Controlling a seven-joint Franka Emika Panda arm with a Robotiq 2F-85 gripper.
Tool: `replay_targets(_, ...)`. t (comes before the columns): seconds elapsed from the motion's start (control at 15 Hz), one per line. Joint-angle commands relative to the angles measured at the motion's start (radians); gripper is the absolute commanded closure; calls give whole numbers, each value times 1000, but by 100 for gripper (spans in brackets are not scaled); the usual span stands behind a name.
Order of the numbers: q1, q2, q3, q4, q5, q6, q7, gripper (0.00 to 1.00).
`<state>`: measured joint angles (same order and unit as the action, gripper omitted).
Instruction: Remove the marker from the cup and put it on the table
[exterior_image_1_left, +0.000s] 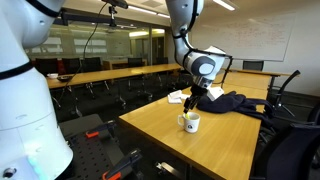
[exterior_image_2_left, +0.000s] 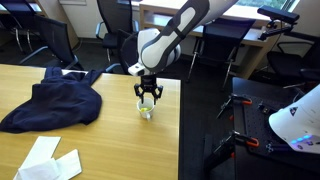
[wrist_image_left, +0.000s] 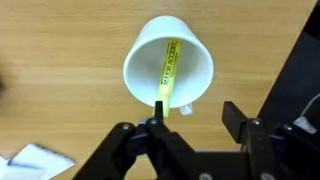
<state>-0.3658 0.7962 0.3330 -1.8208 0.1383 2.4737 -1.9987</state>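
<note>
One white robot arm (exterior_image_1_left: 184, 40) enters from the top centre of the frame in an exterior view, its wrist bent so the jaws point straight down over the cup. One small white cup (exterior_image_1_left: 189, 124) with a side handle stands upright on the long, light tan wooden desk (exterior_image_1_left: 215, 150), near the middle of the frame. One slim yellow marker (wrist_image_left: 168, 72) with dark print leans inside the cup, its greenish end at the rim nearest the bottom of the wrist view. One dark crumpled garment (exterior_image_2_left: 55, 103) lies at centre left, and a few white paper sheets (exterior_image_2_left: 48, 162) lie at lower left. The jaws are spread wide just above the cup and clasp nothing. One finger (wrist_image_left: 150, 140) sits just beside the marker's end; whether it touches cannot be told.
</note>
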Motion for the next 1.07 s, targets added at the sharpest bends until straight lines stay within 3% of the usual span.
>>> replay_targets(0.0, 36, 56, -26, 102, 17, -72, 5, 34)
replay_targets(0.47, 74, 151, -54, 231, 17, -152, 46, 48)
replay_targets(0.8, 75, 209, -51, 293, 19, -174, 41, 52)
replay_targets(0.87, 76, 218, -51, 303, 19, -181, 42, 56)
replay_targets(0.93, 75, 226, -49, 312, 21, -190, 43, 79)
replay_targets(1.0, 78, 231, -53, 318, 20, -200, 51, 80)
